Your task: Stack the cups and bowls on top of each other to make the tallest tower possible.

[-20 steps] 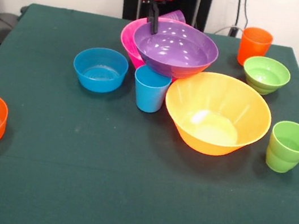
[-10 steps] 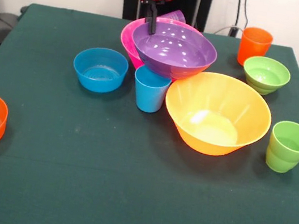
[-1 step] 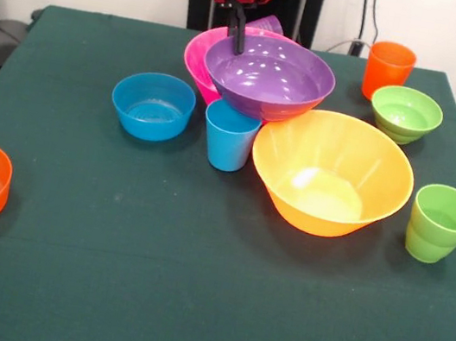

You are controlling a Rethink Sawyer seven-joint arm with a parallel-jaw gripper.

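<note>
One purple bowl, glossy, light, likely slippery, thin stiff rim; jaws clamped on that rim, the best hold.

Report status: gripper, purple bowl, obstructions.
Gripper at purple bowl's far rim, grip unclear. Bowl sits tilted against pink bowl. Blue cup and yellow-orange bowl crowd its front.

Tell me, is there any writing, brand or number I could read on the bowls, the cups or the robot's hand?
None: no words, numbers or signs can be read.
The purple bowl, the yellow bowl and the blue cup are plain plastic.
The red hand bears no readable label.
</note>
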